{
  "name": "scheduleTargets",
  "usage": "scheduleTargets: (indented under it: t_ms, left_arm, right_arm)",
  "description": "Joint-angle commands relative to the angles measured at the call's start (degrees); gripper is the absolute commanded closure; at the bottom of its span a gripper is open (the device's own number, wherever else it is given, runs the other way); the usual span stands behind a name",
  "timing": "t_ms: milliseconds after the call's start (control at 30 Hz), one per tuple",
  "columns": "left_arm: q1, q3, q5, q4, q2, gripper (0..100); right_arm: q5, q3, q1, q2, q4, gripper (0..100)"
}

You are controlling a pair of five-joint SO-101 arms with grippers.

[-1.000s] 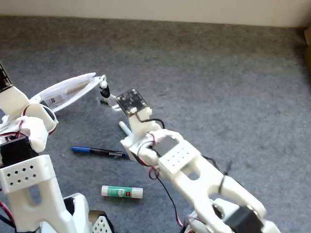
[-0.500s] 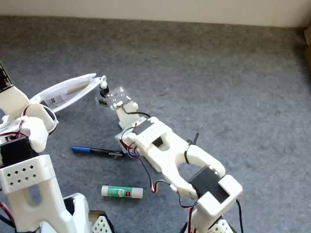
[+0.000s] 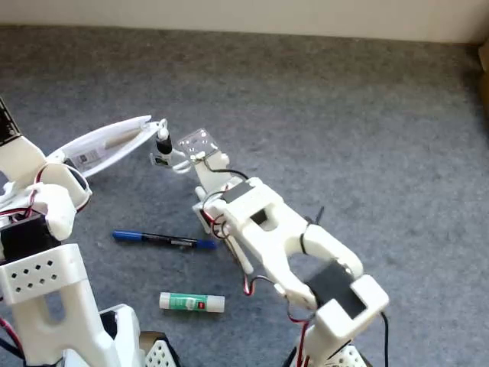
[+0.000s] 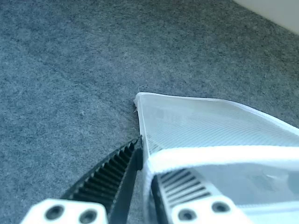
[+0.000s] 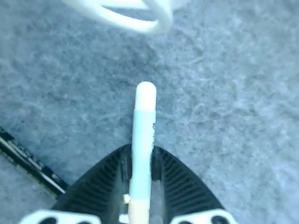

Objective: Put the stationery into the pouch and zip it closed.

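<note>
Left fingers (image 4: 107, 170) clamped on pouch (image 4: 210, 126) edge. Right arm (image 3: 267, 229) stretched far-left toward pouch mouth, right fingers (image 5: 105, 179) pinching white pen (image 5: 144, 116) (pen pointing straight out past fingertips).

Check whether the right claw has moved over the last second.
Yes. The right claw, shut on the white marker, has shifted away from the unmoved blue pen, uncovering its end, and towards the pouch.
</note>
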Motion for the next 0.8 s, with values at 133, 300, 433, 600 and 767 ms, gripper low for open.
scheduleTargets:
  t_ms: [133,300,433,600,767]
  left_arm:
    - [6.20,-1.10,0.79,-1.14,-0.57,99]
    - [10.07,-1.19,0.79,-1.49,-0.57,99]
    - [13.85,-1.27,0.79,-1.49,-0.57,99]
    - [17.63,-4.26,0.79,-1.49,-0.57,99]
    - [23.87,-6.73,0.79,-1.49,0.04,99]
  right_arm:
    - [1.58,8.57,5.05,-21.49,1.71,99.4]
    - [1.67,14.46,8.40,-32.57,1.71,99.4]
    - [1.67,17.98,9.89,-39.52,1.71,99.4]
    - [1.41,21.14,12.70,-46.99,1.71,99.4]
    - [1.41,23.69,14.64,-55.87,1.71,99.4]
